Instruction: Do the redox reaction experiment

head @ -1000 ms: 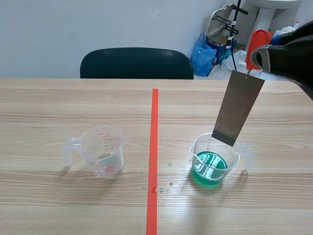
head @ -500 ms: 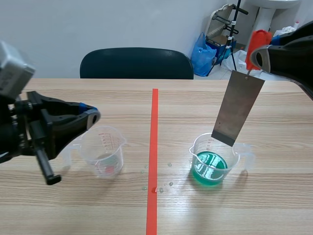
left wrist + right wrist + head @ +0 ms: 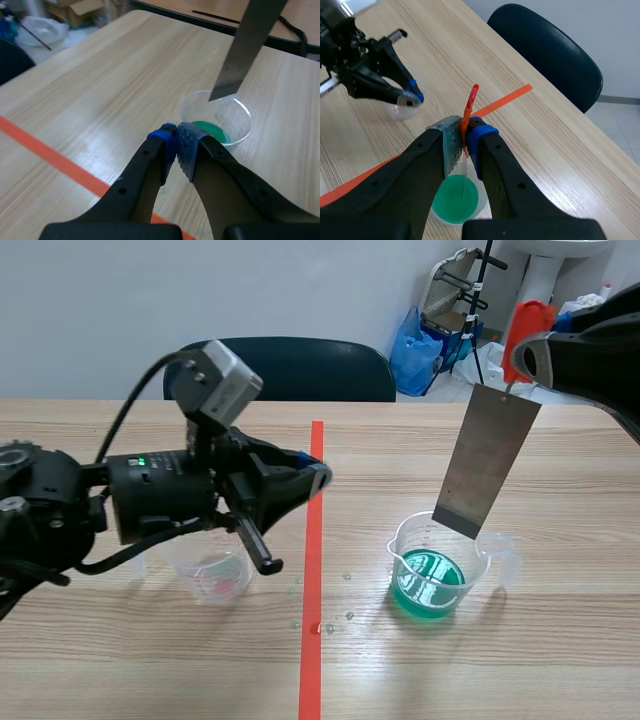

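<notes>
Two tools work the tabletop (image 3: 560, 660): my right tool (image 3: 465, 134) pinches a red clip (image 3: 527, 332), its metal plate (image 3: 487, 460) hanging long-axis-down over the green beaker (image 3: 437, 570); my left tool (image 3: 176, 144), pressed together, holds nothing.

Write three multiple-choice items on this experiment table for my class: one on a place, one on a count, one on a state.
1. Where is the lower end of the metal plate?
A. Over the cup of green liquid
B. Resting on that cup's bottom
C. In the other cup
2. How many clear plastic cups stand on the table?
A. One
B. Two
C. Three
3. How does the left gripper stand?
A. Wide open
B. Shut on nothing
C. Shut on the plate
Answers:
1 A: the plate hangs from the orange-red clip in the right gripper, its tip at that cup's rim.
2 B: the left cup and the green one, either side of the tape line.
3 B: its pads meet with nothing between.
</notes>
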